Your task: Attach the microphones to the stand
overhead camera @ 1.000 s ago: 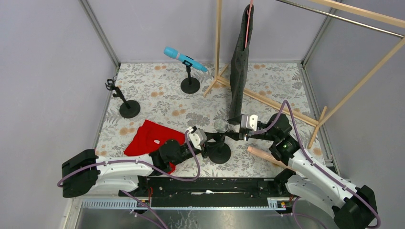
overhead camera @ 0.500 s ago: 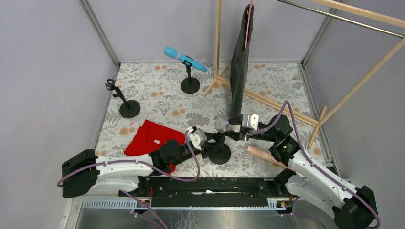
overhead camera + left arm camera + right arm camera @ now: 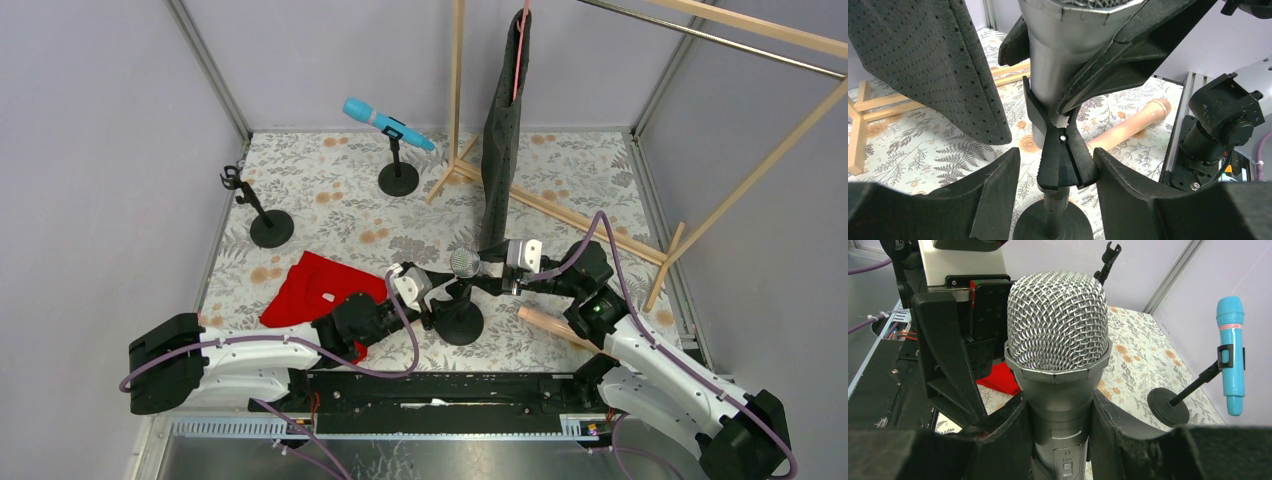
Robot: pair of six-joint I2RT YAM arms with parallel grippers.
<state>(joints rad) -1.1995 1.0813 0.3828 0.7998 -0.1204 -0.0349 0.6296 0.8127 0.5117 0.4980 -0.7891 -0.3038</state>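
The silver-grey microphone (image 3: 1058,340) is held clamped by the right gripper (image 3: 1058,422) with its shaft set into the clip (image 3: 1064,150) of the near stand (image 3: 460,322), from which the left gripper (image 3: 1055,165) has just been opened clear, so this attachment is judged nearly complete.

Floral-patterned table (image 3: 560,170), crumpled red cloth (image 3: 315,285), peach microphone (image 3: 545,322) lying flat, three black stand bases (image 3: 271,229), wooden rack foot (image 3: 580,222)

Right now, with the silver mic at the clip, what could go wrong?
The silver microphone looks only partly seated in the clip; released by the right gripper, it may tip out. The left gripper stands open around the clip, so pushing could tilt the stand. The right arm could knock the nearby pink microphone.
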